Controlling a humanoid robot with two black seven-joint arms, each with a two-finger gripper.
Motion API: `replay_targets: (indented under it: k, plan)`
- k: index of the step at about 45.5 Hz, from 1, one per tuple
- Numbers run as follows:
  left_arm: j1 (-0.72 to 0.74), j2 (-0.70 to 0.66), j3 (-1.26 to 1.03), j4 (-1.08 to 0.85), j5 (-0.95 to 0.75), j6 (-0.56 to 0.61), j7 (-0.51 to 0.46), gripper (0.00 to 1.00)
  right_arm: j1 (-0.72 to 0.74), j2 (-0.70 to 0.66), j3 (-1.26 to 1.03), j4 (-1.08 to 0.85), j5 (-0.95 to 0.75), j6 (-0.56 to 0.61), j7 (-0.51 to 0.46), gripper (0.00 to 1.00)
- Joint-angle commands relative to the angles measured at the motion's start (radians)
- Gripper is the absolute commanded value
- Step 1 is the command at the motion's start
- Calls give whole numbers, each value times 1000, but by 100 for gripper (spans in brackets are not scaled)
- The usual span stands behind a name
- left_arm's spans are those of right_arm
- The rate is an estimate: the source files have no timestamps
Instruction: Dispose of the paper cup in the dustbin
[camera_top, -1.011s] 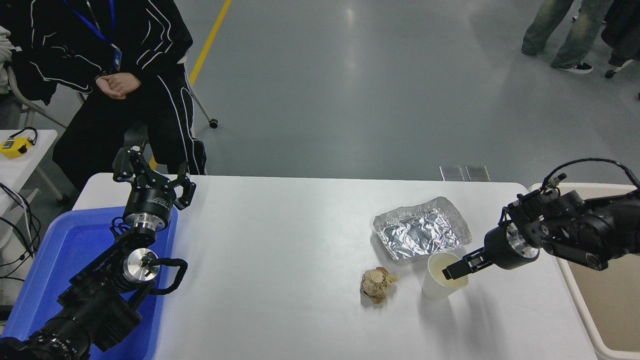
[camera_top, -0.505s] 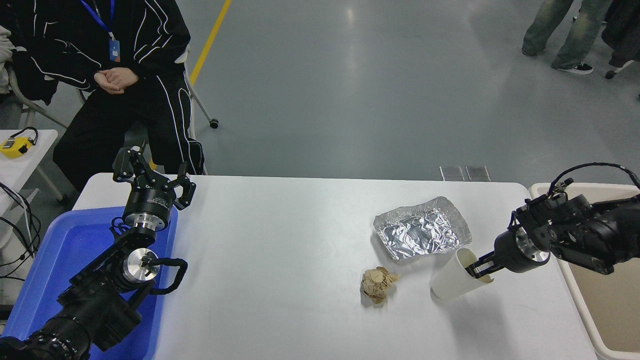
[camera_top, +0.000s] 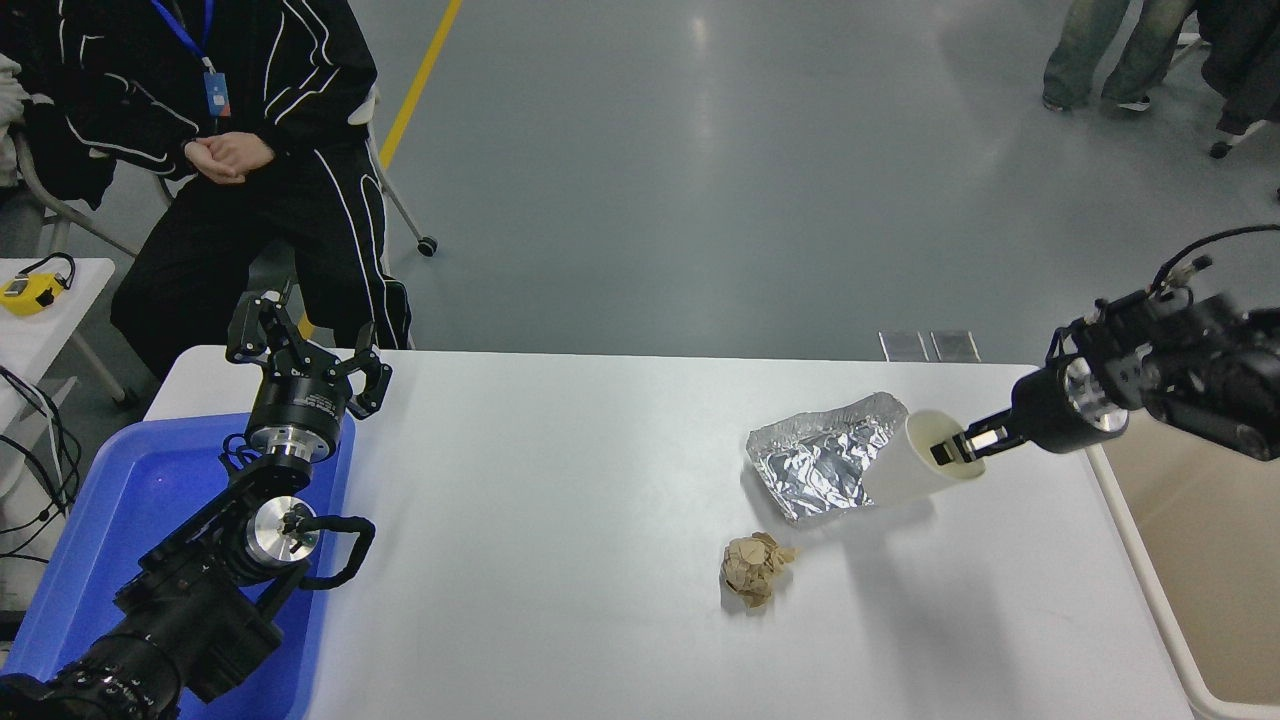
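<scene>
Tray (camera_top: 120, 520) of bright blue plastic occupies the table's (camera_top: 560, 480) left end. The left arm lies parked over it, with the left gripper (camera_top: 305, 362) at the tray's far right corner, pointing away from the camera, fingers spread and holding nothing. Beyond the table's far left corner a person (camera_top: 230, 150) in black clothing sits with hands clasped in the lap. A small yellow device (camera_top: 30, 292) rests on a separate white surface at the left edge.

Right of centre, a crumpled brown paper ball (camera_top: 755, 568) lies on the table near its front. Behind it and slightly to the right sits a crinkled foil tray (camera_top: 825, 460).

The paper cup (camera_top: 915, 462) is raised off the table, tipped on its side with the open mouth facing right (toward the arm), and it overlaps the foil tray's right end in this view; its shadow falls on the table below. The right gripper (camera_top: 962, 444) reaches in from the right edge and pinches the cup at its rim, one finger inside the mouth; the outer finger is hard to make out and appears to press the wall from outside.

The dustbin (camera_top: 1135, 540) stands off the table's right end, its pale rim running beside the table edge, partly under the right arm. The cup is well short of its opening.
</scene>
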Motion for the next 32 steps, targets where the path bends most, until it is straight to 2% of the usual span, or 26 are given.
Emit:
replay_targets:
  k: [1, 6, 9, 16, 21, 25, 32]
  plan:
    - [0, 0, 0, 0, 0, 0, 0, 100, 126, -54, 16, -11, 77, 58, 68, 0]
    - [0, 0, 0, 0, 0, 0, 0, 100, 85, -48, 20, -137, 220, 58, 68, 0]
    - [0, 0, 0, 0, 0, 0, 0, 100, -16, -44, 22, -309, 350, 59, 68, 0]
    - [0, 0, 0, 0, 0, 0, 0, 100, -235, 19, 22, -676, 525, 63, 65, 0]
    - [0, 0, 0, 0, 0, 0, 0, 100, -328, 41, 27, -784, 617, 63, 28, 0]
    - [0, 0, 0, 0, 0, 0, 0, 100, -392, 38, 48, -818, 707, 59, -96, 0]
    - [0, 0, 0, 0, 0, 0, 0, 100, -443, 16, 168, -823, 737, 44, -323, 0]
